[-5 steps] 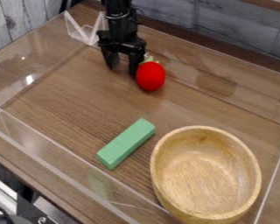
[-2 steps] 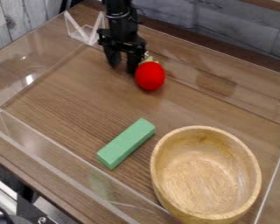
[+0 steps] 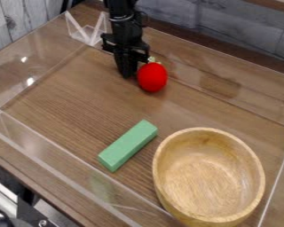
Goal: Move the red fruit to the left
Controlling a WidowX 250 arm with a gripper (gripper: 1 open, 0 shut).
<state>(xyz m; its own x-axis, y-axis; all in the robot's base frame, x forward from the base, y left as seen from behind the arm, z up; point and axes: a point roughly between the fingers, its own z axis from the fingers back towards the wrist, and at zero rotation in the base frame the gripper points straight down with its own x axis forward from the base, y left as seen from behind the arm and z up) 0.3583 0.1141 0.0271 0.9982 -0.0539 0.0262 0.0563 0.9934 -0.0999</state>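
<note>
**Jaws drawn together beside the red fruit, which sits ungripped on the table**

The red fruit point(image 3: 153, 78) rests on the wooden tabletop point(image 3: 74, 106) toward the back of the clear-walled enclosure, its small green stem near the top on the side facing the arm. It sits free on the wood; nothing wraps around it. Just to its left in the picture, touching or very nearly touching it, stands the black gripper point(image 3: 130, 66), pointing straight down with its tips low over the table. The jaws are narrow, pulled together into one dark tip with no gap visible between them, and they hold nothing: the fruit lies outside them, beside the finger on the right in the picture.

That placement reads more like a shove than a pick. With the fingers shut and planted low at the fruit's flank, the tool can act as a blunt pusher, and it stands on the fruit's left, the side away from the bowl.

Further out, the flat green block point(image 3: 129, 144) lies at an angle in the middle of the table, well apart from the fruit, and the wooden bowl point(image 3: 209, 176) sits in the near right corner, empty.

Compared with a second ago, the jaws have gone from spread apart, two prongs clearly separate, to closed. The fruit, block and bowl lie where they did.
</note>
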